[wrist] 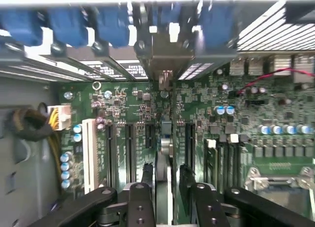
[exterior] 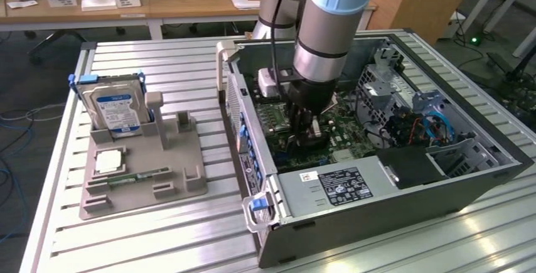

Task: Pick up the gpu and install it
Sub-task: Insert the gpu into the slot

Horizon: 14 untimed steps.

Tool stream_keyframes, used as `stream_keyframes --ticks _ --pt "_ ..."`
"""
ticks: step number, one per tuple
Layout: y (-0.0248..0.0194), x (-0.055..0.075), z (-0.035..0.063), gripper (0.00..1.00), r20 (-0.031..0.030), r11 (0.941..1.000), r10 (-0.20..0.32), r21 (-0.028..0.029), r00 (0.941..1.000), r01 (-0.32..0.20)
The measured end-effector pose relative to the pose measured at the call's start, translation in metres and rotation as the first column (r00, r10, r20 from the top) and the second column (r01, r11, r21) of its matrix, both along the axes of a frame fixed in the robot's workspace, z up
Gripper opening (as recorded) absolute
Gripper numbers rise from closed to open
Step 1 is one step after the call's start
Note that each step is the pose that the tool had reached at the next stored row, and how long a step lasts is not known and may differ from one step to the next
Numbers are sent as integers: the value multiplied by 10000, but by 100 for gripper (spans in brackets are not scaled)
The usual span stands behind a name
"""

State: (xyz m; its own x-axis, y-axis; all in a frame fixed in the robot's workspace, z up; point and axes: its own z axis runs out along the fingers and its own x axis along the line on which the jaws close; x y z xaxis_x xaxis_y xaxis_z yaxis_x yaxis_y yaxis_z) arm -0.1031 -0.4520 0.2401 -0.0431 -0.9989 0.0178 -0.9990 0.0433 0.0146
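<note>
Exterior view: arm (exterior: pixel 322 34) reaches down into case (exterior: pixel 377 179); jaws straddle upright gpu (wrist: pixel 165 153), slightly parted.

— How tight is it inside the open grey metal computer case (exterior: pixel 469 179)?

— I see the thin green card (wrist: pixel 165 153) edge-on between my black gripper's (wrist: pixel 166 175) fingers, with dark expansion slots (wrist: pixel 129 145) crowding both sides.

The arm (exterior: pixel 322 28) reaches steeply down from above, wrist vertical, gripper (exterior: pixel 305 136) pointing straight down. In the wrist view, the two dark fingers (wrist: pixel 147 174) stand slightly apart, a narrow gap between their tips, the gripper (wrist: pixel 165 175) partly open.
</note>
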Motion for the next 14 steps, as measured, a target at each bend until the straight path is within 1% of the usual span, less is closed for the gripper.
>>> stream_keyframes --ticks 5,9,10,13,14 --pt "0 0 212 36 14 10000 -1 0 10000 1" --pt "0 0 328 36 19 10000 0 1 10000 0" --pt "0 0 344 36 21 10000 0 -1 10000 0" --pt "0 0 344 36 26 10000 -1 3 10000 1" --pt "0 0 344 34 25 10000 0 2 10000 0"
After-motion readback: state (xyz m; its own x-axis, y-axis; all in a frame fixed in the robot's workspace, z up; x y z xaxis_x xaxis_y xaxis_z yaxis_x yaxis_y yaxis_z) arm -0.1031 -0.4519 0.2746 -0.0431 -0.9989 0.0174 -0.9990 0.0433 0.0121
